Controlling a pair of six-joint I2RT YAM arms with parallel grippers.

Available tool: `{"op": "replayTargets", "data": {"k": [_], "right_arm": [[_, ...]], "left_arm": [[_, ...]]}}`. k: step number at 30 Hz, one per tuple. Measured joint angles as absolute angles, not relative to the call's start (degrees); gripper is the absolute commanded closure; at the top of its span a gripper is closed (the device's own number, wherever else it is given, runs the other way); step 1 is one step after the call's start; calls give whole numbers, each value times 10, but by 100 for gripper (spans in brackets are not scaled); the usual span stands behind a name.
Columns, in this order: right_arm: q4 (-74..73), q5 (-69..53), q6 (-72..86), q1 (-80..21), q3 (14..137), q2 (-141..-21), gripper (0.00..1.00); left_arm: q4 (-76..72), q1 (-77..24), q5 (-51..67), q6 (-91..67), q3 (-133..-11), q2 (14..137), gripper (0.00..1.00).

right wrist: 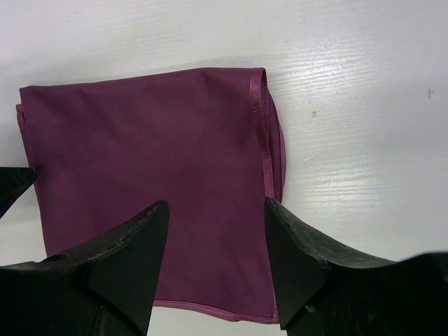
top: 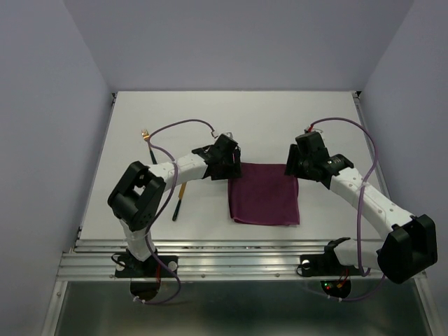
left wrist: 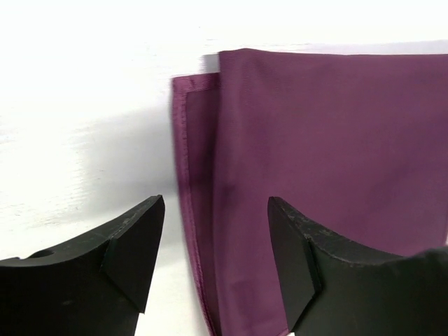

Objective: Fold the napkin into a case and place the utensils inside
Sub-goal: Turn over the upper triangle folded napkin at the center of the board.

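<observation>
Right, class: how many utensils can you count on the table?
2. The fork lies beyond the left arm; the second utensil nearer, left of the napkin. The arm partly hides both.

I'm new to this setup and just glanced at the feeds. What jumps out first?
A plum-purple napkin, folded into a layered rectangle, lies in the middle of the table. The left claw and right claw hover open over its far corners. Two black-handled utensils lie to its left, partly hidden under the left arm.
</observation>
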State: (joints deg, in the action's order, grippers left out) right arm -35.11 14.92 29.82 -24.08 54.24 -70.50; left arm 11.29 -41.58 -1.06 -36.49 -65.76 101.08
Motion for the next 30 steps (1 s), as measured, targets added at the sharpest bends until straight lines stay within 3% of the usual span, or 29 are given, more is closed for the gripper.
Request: {"op": "replayTargets", "data": {"k": [8,15,25,30], "right_arm": [[-351,145,298,-241,542,-705,38],[-351,141,298,-241,542,-706,38],[-346,132,301,-241,536,-706,39],[-331,118,298,-237,515,-722,36]], "left_arm": [[123,-416,-20,-365,-664,1050,35],[123,-416,-22,-365,-670,1063,53],[116,-414,-18,-362,-674,1072,88],[94,-407,-2,-354,-666,1072,86]]}}
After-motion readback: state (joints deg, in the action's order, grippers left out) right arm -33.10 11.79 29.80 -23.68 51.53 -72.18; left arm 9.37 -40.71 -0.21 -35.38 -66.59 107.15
